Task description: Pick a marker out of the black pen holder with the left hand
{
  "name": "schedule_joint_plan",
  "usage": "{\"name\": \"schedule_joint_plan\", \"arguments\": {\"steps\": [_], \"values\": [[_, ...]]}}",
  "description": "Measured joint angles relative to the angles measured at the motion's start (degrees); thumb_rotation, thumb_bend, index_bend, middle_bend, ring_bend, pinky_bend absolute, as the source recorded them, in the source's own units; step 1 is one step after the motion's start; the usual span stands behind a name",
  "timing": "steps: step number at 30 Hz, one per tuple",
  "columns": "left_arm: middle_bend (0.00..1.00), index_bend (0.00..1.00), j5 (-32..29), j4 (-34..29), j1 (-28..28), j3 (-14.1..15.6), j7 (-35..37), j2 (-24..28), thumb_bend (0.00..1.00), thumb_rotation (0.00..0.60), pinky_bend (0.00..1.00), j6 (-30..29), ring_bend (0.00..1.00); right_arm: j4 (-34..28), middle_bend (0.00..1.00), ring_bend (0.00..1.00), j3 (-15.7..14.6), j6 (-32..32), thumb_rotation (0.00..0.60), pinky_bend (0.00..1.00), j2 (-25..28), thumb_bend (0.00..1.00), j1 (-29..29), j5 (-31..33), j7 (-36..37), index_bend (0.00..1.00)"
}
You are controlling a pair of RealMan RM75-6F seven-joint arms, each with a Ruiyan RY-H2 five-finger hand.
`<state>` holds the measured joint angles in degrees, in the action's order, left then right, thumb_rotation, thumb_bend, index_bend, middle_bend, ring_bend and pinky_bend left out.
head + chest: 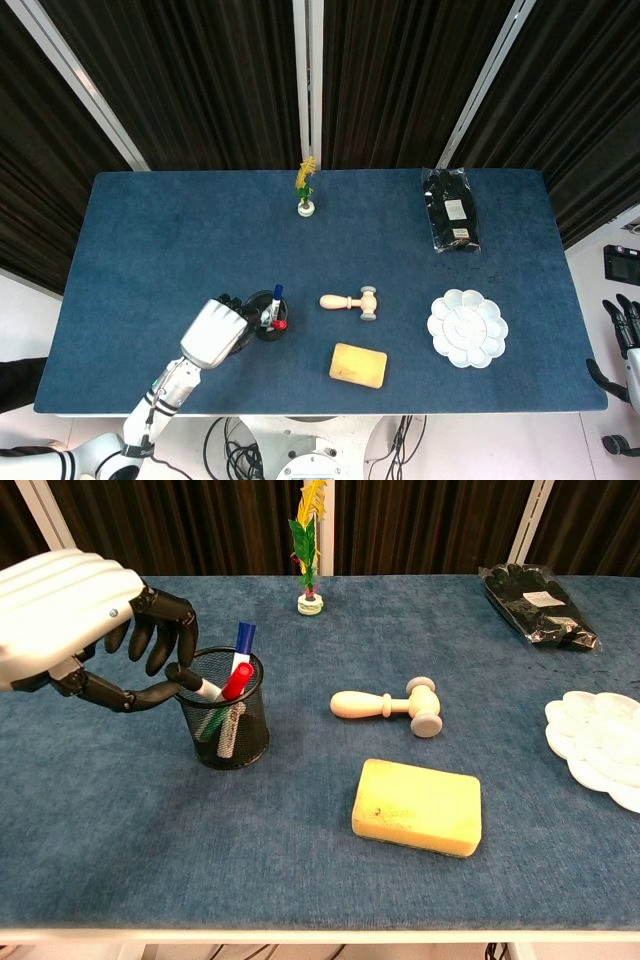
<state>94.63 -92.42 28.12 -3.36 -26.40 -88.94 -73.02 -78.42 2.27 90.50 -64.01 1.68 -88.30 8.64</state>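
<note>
Left hand (75, 615) is seen at the rim of the pen holder (228, 712), approx. 9 o'clock of it, w/ thumb and a fingertip closed around the dark cap end of a white marker (203, 688) that leans toward that side. Other fingers are curled above the rim. A pinch is judged to be made, though contact is partly hidden by the fingertips, so firmness can't be confirmed.

Pen holder is set on the blue table (150, 230) toward the near-left, at roughly 7 o'clock from table centre. Inside it, a blue-capped marker (241, 642) and a red-capped marker (234, 681) are also seen, upright-ish; a green one is glimpsed through the mesh lower down.

Progress: reach and grasp appear done; the marker is not yet lifted, its body is inside the holder. Left to do: it must be drawn up and clear of the rim w/o the holder being tipped or dragged.

Right hand (626, 325) is seen only at the far right edge of the head view, off the table, w/ nothing held; fingers look slightly apart.

Elsewhere: wooden mallet (390, 705) at 3 o'clock of the holder, yellow sponge (417, 806) at approx. 4 o'clock.
</note>
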Motion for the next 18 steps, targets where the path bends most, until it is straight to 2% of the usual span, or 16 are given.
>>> {"name": "schedule_joint_plan", "arguments": {"steps": [9, 18], "values": [[0.63, 0.6, 1.7, -2.8, -0.2, 0.1, 0.3, 1.8, 0.37, 0.6, 0.65, -1.8, 0.61, -0.1, 0.0, 0.0, 0.0, 0.4, 0.6, 0.0, 0.0, 0.22, 0.1, -0.3, 0.2, 0.0], [0.66, 0.63, 5.1, -9.5, -1.6, -1.8, 0.6, 7.1, 0.38, 0.6, 0.67, -8.3, 0.63, -0.5, 0.0, 0.0, 0.1, 1.2, 0.6, 0.0, 0.4, 0.22, 0.3, -0.5, 0.2, 0.0]]}}
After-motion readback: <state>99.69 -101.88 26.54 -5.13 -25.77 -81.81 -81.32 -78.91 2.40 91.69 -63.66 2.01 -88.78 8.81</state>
